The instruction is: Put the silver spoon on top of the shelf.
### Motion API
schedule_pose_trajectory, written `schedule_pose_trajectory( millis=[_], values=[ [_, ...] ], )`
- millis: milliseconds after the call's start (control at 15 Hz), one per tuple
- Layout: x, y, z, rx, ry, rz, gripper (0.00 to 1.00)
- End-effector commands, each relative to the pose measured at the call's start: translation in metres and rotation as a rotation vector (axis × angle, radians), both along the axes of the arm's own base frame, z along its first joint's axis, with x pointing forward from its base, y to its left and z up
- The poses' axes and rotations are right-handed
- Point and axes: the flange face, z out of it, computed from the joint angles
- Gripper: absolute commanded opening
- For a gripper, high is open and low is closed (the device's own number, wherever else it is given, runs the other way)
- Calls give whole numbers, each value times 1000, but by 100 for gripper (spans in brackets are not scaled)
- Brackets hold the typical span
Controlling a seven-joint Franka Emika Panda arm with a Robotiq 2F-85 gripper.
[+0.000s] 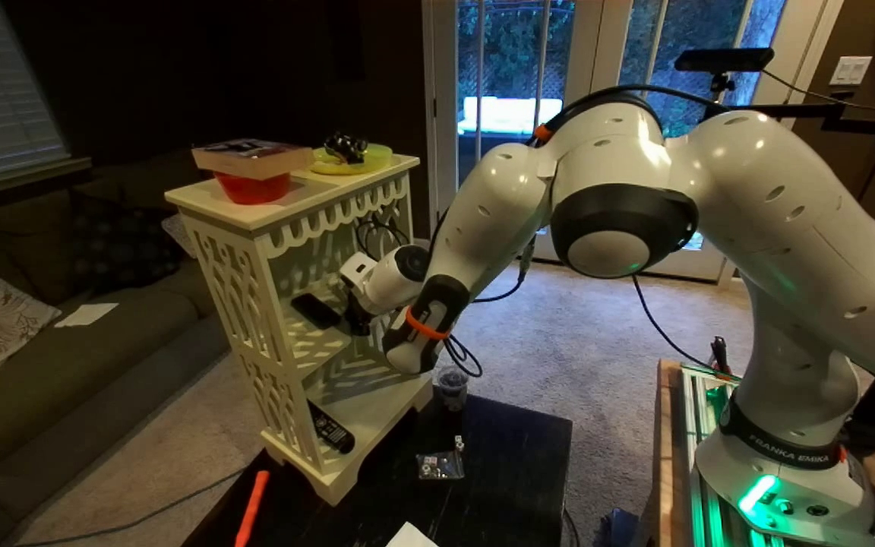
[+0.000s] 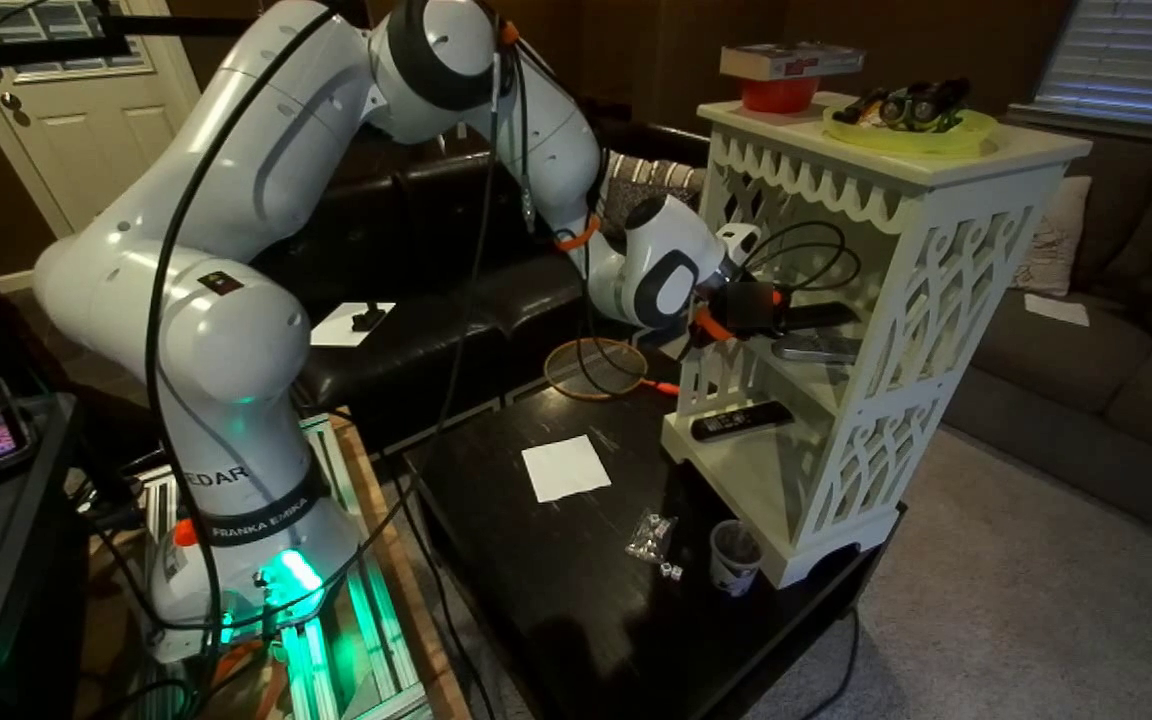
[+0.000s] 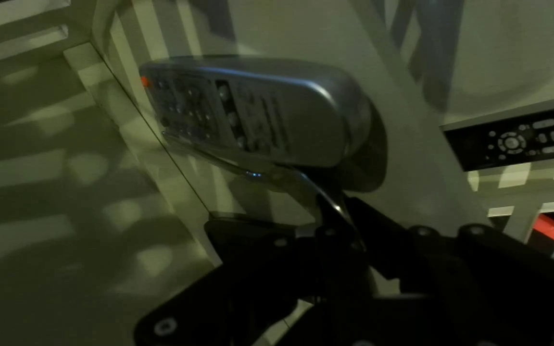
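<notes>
Jaws pinched narrow, and it's the silver spoon [image 3: 254, 173] between them! That's the wrist view: my gripper [image 3: 340, 211] grips the handle, with the bowl out ahead over the middle level of the white shelf [image 3: 416, 202]. Just beside it lies a silver remote [image 3: 258, 115]; whether spoon and remote touch, I can't call. A dark flat object [image 3: 241, 234] shows on the other side, partly behind my gripper, and one level down sits a black remote [image 3: 512, 142]. Over to an exterior view, where my arm [image 1: 494, 201] arches across and dips toward the shelf's front, the spoon too small to pick out. Up on the flat top: a red bowl [image 1: 253, 189], a thick book [image 1: 251, 157] across it, and a yellow-green plate [image 1: 339, 167] carrying a small dark item [image 1: 345, 147]. Now an exterior view, my gripper below the scalloped trim, the silver remote lying flat inside. Down on the black table [image 2: 536, 570]: a clear cup [image 2: 736, 560], a small plastic bag [image 2: 652, 537], a sheet of paper [image 2: 566, 468], and a racket [image 2: 611, 372] at the far edge.
</notes>
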Motion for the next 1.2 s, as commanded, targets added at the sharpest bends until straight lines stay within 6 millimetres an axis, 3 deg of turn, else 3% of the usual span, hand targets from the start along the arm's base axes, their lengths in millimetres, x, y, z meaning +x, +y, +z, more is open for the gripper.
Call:
schedule_pose_trajectory(
  millis=[0, 333, 667, 1133],
  values=[
    [8, -8, 0, 11, -22, -51, 3],
    [14, -31, 29, 57, -52, -58, 3],
    [4, -45, 61, 157, -66, -16, 2],
    [-33, -61, 99, 330, -173, 2, 2]
  ],
)
